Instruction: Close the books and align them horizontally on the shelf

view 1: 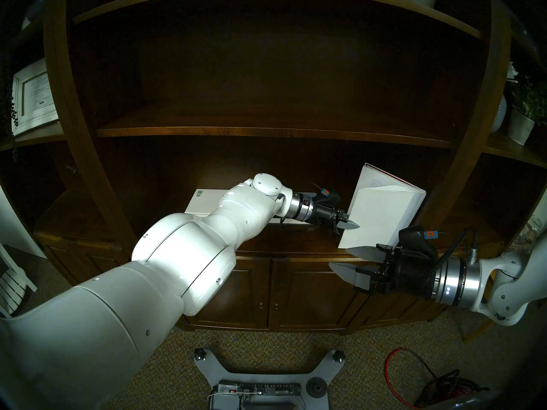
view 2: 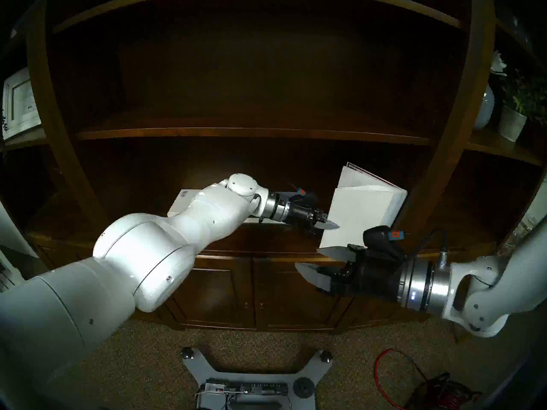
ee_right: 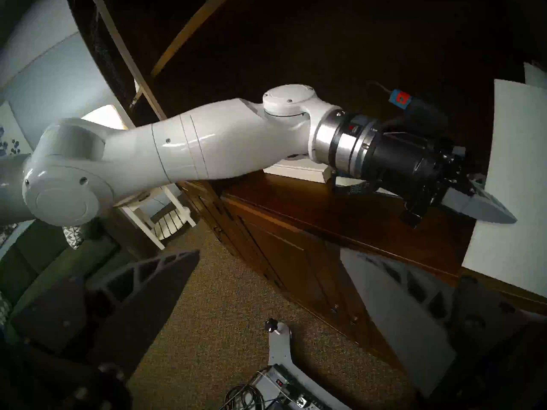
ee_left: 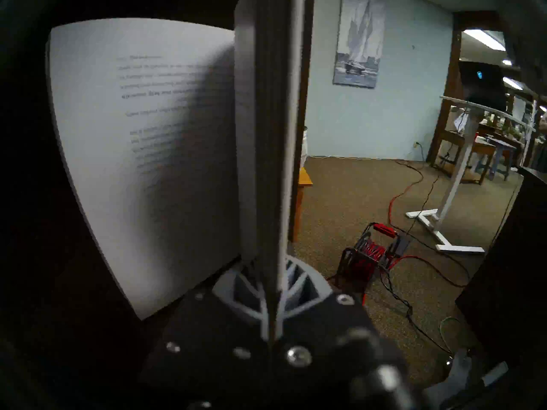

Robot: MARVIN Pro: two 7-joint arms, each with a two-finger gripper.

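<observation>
- The shelf (view 1: 296, 237), the deep dark ledge above the cabinet doors, carries the books; it looks polished, so a book would likely slide on it easily.
- The larger white book (view 1: 381, 217) stands on its lower edge at the shelf's right end, propped open in a V, with its red-edged cover behind (printed pages show in the left wrist view). It looks stiff in the boards but loose in the page block, and probably fairly heavy; my guess is that the best hold is near the fore-edge, cover and pages taken together.
- A flat white book with a barcode (view 1: 204, 203) lies closed further left, mostly hidden behind the left arm.
- The left hand (view 1: 347, 223) is pressed together, pinching the front leaf block of the open book at its left edge.
- The right hand (view 1: 349, 258) hangs spread and empty in front of the shelf, below the open book.
</observation>
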